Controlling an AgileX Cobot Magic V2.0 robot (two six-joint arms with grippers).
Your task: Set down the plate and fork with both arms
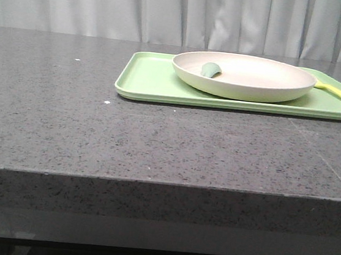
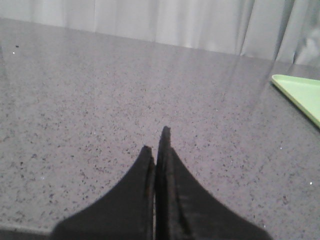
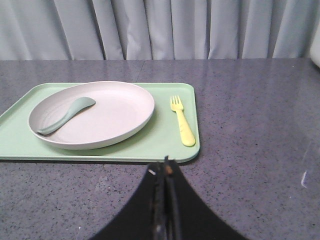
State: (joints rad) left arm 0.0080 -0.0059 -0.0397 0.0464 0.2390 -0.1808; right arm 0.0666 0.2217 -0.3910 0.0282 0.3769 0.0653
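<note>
The cream plate (image 3: 92,115), a sage-green spoon (image 3: 66,115) lying in it, sits on the light green tray (image 3: 165,142) with the yellow fork (image 3: 182,121) at its 3 o'clock, while the left gripper (image 2: 156,145) and right gripper (image 3: 166,167) hover closed and empty over the grey countertop (image 1: 126,141).

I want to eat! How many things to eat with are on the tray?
2. A yellow fork lies on the green tray beside the plate; a sage-green spoon-like piece lies in the plate. None look hidden.
</note>
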